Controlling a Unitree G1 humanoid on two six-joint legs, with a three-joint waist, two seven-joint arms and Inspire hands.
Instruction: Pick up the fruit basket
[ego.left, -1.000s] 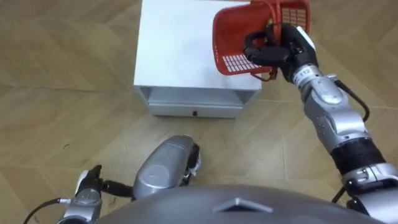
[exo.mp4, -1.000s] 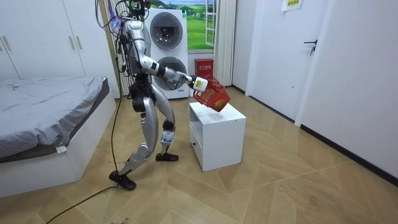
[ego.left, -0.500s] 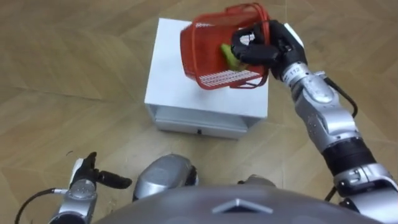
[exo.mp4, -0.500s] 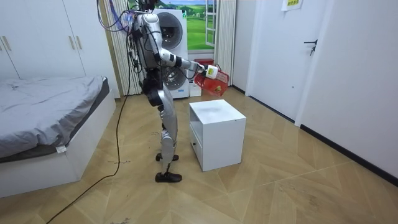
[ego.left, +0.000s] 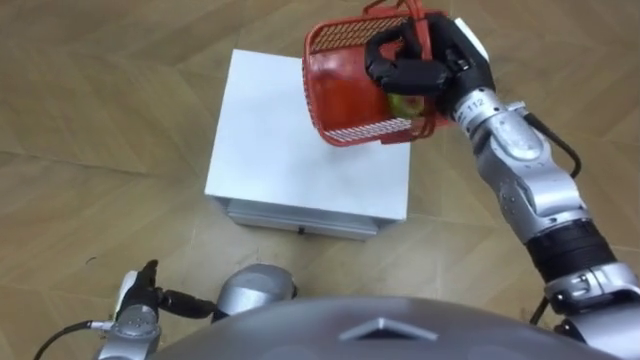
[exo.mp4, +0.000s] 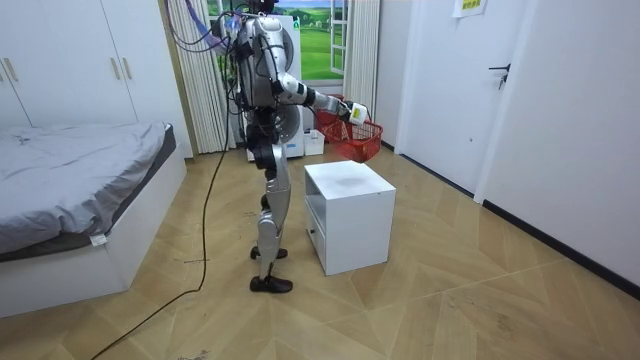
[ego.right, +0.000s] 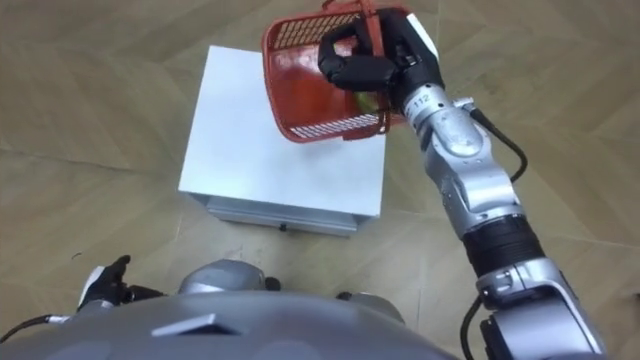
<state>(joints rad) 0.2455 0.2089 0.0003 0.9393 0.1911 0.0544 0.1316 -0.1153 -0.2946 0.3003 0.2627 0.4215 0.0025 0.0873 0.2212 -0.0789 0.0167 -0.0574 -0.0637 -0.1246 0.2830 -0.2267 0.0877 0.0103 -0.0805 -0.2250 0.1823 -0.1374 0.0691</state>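
A red mesh fruit basket (ego.left: 350, 85) (ego.right: 305, 80) (exo.mp4: 358, 133) hangs tilted in the air above the far right part of the white cabinet (ego.left: 290, 140) (exo.mp4: 350, 210). My right hand (ego.left: 415, 65) (ego.right: 370, 60) has its fingers curled round the basket's handle and near rim. A green fruit (ego.left: 404, 104) shows inside the basket, just under the hand. My left hand (ego.left: 140, 305) (ego.right: 100, 283) hangs low at my left side, its fingers relaxed and holding nothing. In the room view I stand upright beside the cabinet with the right arm stretched out over it.
The white cabinet has a drawer front (ego.left: 300, 220) facing me. Wooden floor (ego.left: 100, 120) lies all round it. In the room view a bed (exo.mp4: 70, 190) stands at the left, a washing machine (exo.mp4: 290, 60) behind me, and a white door (exo.mp4: 445, 90) at the right.
The basket has risen further above the cabinet and now hangs higher over its far right part. In the room view I have straightened up and turned, the arm held out further.
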